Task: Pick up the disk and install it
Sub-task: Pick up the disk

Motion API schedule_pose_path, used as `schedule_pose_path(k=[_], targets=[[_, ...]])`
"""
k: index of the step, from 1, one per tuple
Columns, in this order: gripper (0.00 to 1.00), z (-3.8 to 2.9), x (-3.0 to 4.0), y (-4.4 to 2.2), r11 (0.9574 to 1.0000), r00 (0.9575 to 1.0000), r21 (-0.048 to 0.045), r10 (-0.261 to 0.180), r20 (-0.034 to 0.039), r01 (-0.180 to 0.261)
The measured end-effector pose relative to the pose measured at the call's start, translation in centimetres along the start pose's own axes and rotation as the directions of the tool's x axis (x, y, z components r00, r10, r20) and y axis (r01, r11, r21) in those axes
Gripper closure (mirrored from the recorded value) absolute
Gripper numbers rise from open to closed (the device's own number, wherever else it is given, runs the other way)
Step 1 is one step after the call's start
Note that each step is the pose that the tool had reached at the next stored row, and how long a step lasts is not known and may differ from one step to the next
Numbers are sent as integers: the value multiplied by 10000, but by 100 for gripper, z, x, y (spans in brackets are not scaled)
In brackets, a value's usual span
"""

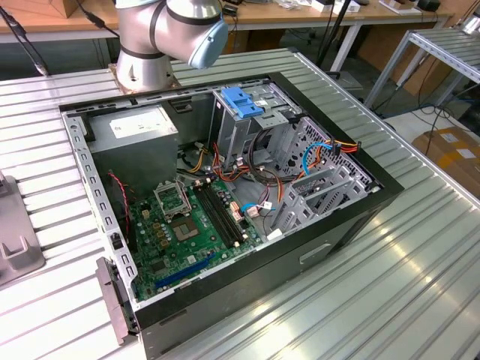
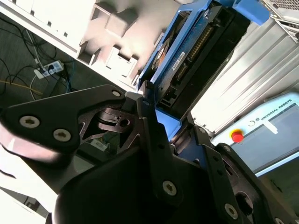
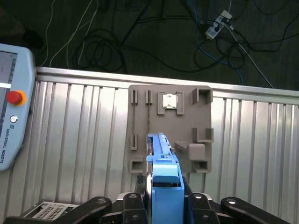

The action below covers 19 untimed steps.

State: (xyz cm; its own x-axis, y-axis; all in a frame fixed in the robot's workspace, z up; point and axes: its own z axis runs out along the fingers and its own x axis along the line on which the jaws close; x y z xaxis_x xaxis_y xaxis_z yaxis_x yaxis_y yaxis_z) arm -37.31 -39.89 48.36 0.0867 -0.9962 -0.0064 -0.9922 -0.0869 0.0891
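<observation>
Tool [image 3: 166,198] – clenched on the disk [image 3: 166,179], whose blue rail stands edge-on between the two fingers in the first wrist view. In the second wrist view the tool [image 2: 174,128] grips one end of the disk [image 2: 196,51], and the dark underside with its connector row faces the camera. The disk hangs above a grey holder plate [image 3: 187,123] lying on the ribbed metal table [image 3: 84,140], and it appears clear of the plate.

Progress, as judged: pick-up done; installation not yet done, since the disk is well apart from the open computer case [image 1: 330,244] in the exterior view.

Count: one tool, one disk, one holder plate, one small chip [image 3: 168,102] seated in it, one case, one light-blue bracket [image 1: 244,101] inside the case, one teach pendant [image 3: 11,121] – at the table's edge.
</observation>
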Motion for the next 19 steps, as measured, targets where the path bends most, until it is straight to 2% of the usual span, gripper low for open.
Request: schedule_pose_path(k=[5, 7, 19], targets=[[63, -19, 86, -126, 10000, 10000, -99, 0, 8, 0], [63, -31, 142, -206, 9999, 10000, -164, 1, 14, -1], [63, -68, 326, -485, 9993, 10000, -387, 1, 34, 0]])
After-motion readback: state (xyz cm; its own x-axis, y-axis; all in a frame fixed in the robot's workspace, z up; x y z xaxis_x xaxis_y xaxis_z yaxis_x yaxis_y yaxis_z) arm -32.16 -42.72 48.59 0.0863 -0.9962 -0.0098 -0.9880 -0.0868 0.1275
